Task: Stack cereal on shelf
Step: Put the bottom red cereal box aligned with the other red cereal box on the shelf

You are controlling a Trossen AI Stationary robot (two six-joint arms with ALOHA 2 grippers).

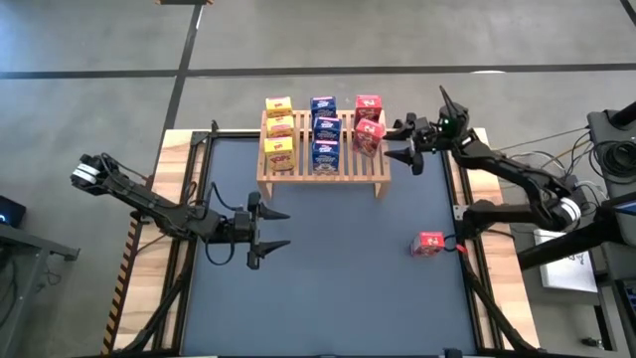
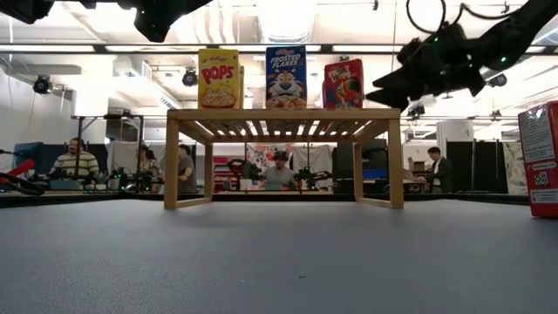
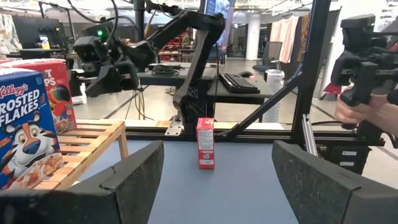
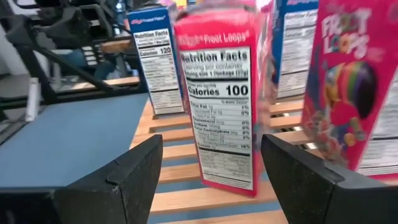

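Note:
The light wooden shelf stands at the table's far middle. Upright on its slats are three yellow cereal boxes, three blue ones and two red ones. Another red box stands on the tabletop near the right edge; the left wrist view shows it too. My right gripper is open and level at the shelf's right end. Its fingers are just right of the nearer red box without touching it. My left gripper hangs open over the table's left middle, with nothing between its fingers.
Black frame rails run along the table's left and right edges. Bare dark tabletop lies between the shelf and the near edge. Beyond the table, people sit at desks, and a person's hand shows off the right side.

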